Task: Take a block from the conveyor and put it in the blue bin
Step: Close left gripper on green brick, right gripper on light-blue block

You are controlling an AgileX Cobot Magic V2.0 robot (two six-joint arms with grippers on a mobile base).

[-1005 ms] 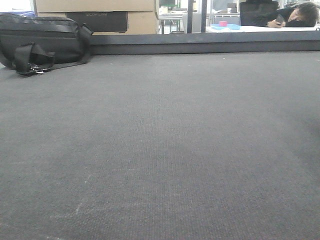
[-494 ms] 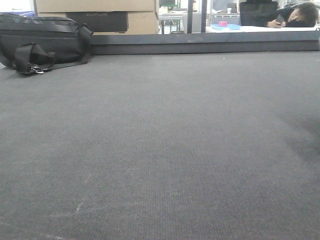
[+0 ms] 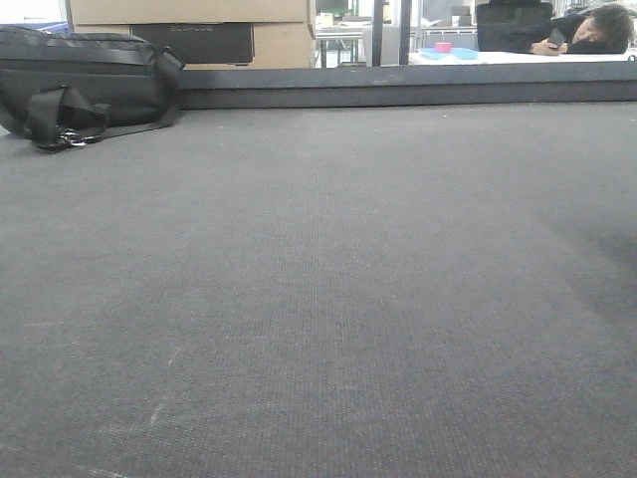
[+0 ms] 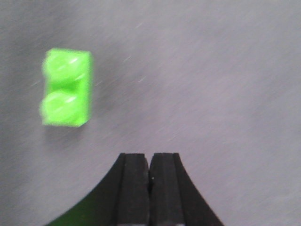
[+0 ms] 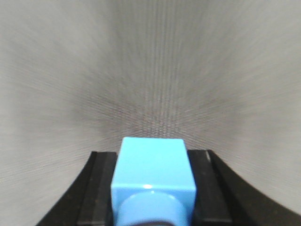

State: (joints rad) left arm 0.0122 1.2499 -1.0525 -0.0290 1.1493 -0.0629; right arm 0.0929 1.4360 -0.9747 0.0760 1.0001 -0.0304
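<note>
In the left wrist view the left fingers (image 4: 135, 188) are pressed together along a thin seam, with nothing between them. A bright green block (image 4: 66, 88) with two round studs facing up lies flat on the conveyor (image 3: 318, 299). It sits ahead of the fingertips and off to their left in that view, clearly apart from them. Its edges are smeared by blur. A green tint at the lower left edge of the picture, beside the finger, is too vague to identify.

In the right wrist view the right fingers (image 5: 101, 193) stand apart on either side of a light blue block (image 5: 153, 172) and clamp it between them, one finger against each flank. The block's smooth top faces the camera and a round stud shows at its near end. The bottom edge of the picture cuts off that end and the finger bases. The belt weave beyond is streaked, and I cannot tell whether the block touches the belt or hangs above it.

The front view shows only the wide dark grey belt, with neither arm nor block in sight. A black bag (image 3: 85, 85) rests at its far left edge, with cardboard boxes (image 3: 189, 12) behind. At far right a person (image 3: 587, 30) is slumped on a white worktop (image 3: 528, 58). A blue tray (image 3: 448, 53) there is too small to make out.
</note>
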